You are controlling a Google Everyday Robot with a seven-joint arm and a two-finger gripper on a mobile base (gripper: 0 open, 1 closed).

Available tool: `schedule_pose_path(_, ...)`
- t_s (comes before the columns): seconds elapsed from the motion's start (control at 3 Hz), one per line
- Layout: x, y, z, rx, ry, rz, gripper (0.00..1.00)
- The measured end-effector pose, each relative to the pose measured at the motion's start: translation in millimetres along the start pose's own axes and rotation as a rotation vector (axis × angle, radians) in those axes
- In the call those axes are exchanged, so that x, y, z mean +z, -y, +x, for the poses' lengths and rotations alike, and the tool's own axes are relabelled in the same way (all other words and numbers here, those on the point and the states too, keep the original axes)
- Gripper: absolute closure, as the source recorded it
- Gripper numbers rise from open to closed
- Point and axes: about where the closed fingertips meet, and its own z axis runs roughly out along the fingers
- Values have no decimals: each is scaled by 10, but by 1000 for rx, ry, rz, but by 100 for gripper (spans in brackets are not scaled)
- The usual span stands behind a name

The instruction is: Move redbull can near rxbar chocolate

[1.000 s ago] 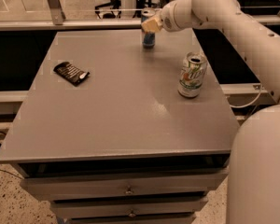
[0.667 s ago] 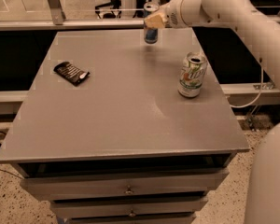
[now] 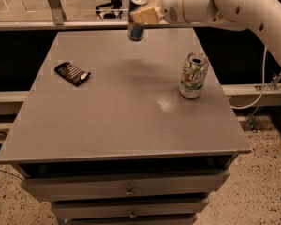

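Redbull can (image 3: pixel 136 32): upright at the far edge of the table, its base well off the surface, its silver top showing above the fingers.
Gripper (image 3: pixel 141 16): at the far edge, its tan fingers pressed on the can's middle from the right; a mid-height pinch likely kept the slim can from tipping.
Arm (image 3: pixel 234 3): reached in from the right, high over the back of the table, which kept it clear of the other can.
Rxbar chocolate (image 3: pixel 72 73): flat near the left edge, well apart from the held can; the carry had to go leftward and toward the front.
White-and-green soda can (image 3: pixel 193 76): upright on the right side, away from that path.
Table (image 3: pixel 131 125): grey top, drawers (image 3: pixel 126 187) beneath.
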Motion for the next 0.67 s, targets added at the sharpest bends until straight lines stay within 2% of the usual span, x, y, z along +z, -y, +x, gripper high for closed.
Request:
schedule_pose_path(0.33, 227, -712, -307, 2, 65, -179, 100)
schedule_pose_path(0.67, 428, -1190, -420, -4, 81, -298, 100)
